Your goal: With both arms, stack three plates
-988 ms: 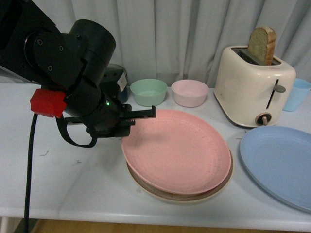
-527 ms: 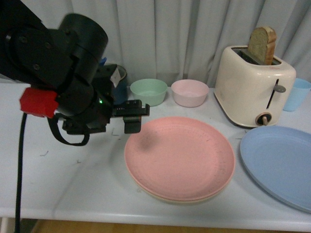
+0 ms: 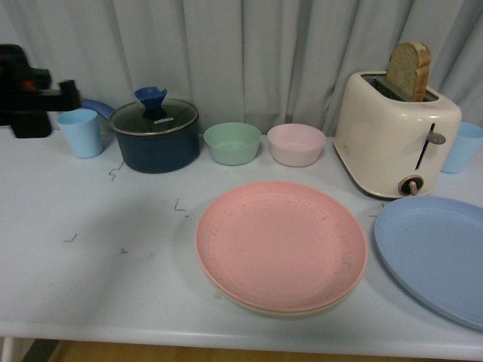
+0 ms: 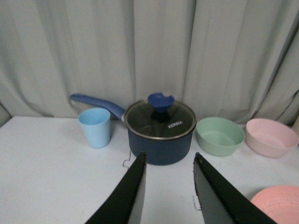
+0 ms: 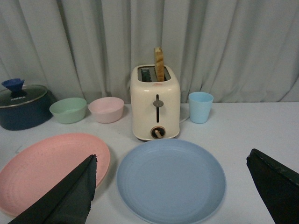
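Observation:
The pink plate (image 3: 281, 245) lies flat on the beige plate (image 3: 260, 308) at the table's middle; only a thin beige rim shows beneath it. The light blue plate (image 3: 438, 256) lies alone on the table to the right, in front of the toaster. My left gripper (image 4: 168, 155) is open and empty, above the table facing the pot, well left of the plates. The edge of the pink plate (image 4: 278, 205) shows in its view. My right gripper (image 5: 172, 158) is wide open and empty, with the light blue plate (image 5: 170, 179) lying below and ahead of its fingers and the pink plate (image 5: 46, 168) beside it.
A cream toaster (image 3: 396, 132) holding a bread slice stands at the back right, with a blue cup (image 3: 462, 147) beside it. A dark blue lidded pot (image 3: 155, 136), a mint bowl (image 3: 232, 143), a pink bowl (image 3: 296, 145) and another blue cup (image 3: 81, 132) line the back. Part of my left arm (image 3: 26, 94) is at the far left.
My left gripper moved away from the pink plate, which settled flat on the beige plate. The left arm drew back to the far left, uncovering the pot and cup.

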